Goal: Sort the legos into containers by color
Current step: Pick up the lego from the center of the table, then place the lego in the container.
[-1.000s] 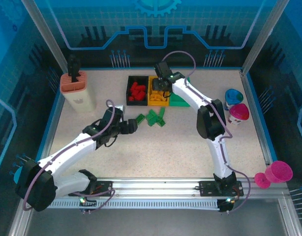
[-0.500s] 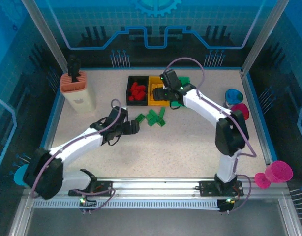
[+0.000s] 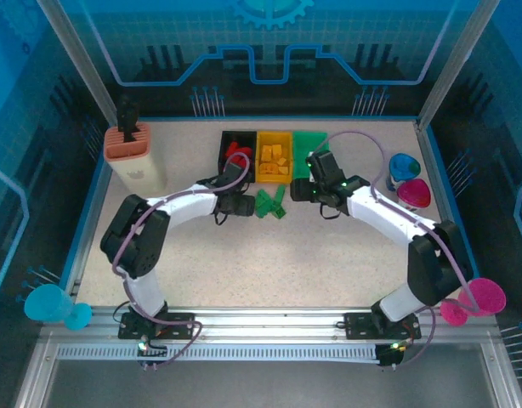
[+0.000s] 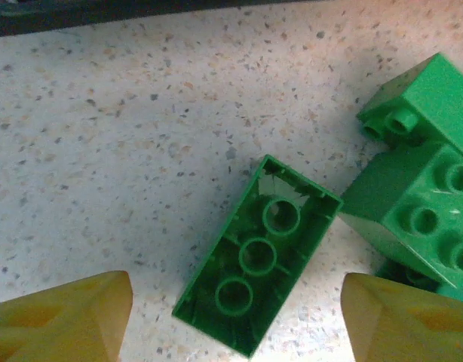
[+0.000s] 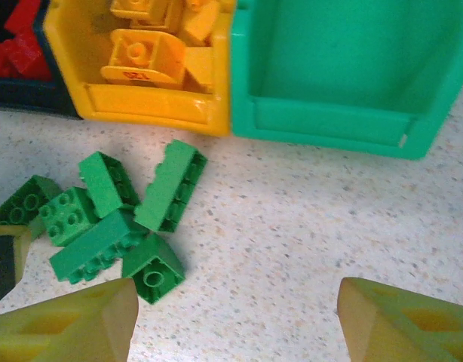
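At the far middle of the table (image 3: 244, 263) the three bins sit in a row, touching: black bin (image 3: 224, 153), yellow bin (image 5: 141, 105), green bin (image 5: 329, 121). Red legos (image 3: 238, 154) lie in the black one and yellow-orange legos (image 5: 152, 45) in the yellow one. No loose reds or yellows are visible on the table, so those two colours look done. Green bin is empty as far as the right wrist view shows. The green legos (image 5: 111, 226), approx six, lie in a loose cluster on the table just in front of the yellow bin, some touching or leaning on each other. So roughly two thirds done, w/ the whole green lot left to move. Left pincer (image 3: 246, 205) is down at the cluster's left edge, jaws apart and gripping nothing. In its wrist view an upturned green brick (image 4: 258, 253), hollow side up, lies diagonally btwn the two fingertips (image 4: 58, 317) w/ bare table showing on each side, so no contact yet. Two more green bricks sit just right of it, one touching its corner, so a squeeze could nudge them. Right pincer (image 5: 243, 324) hangs above bare table in front of the green bin, jaws likewise spread and empty, w/ the cluster off to its left.
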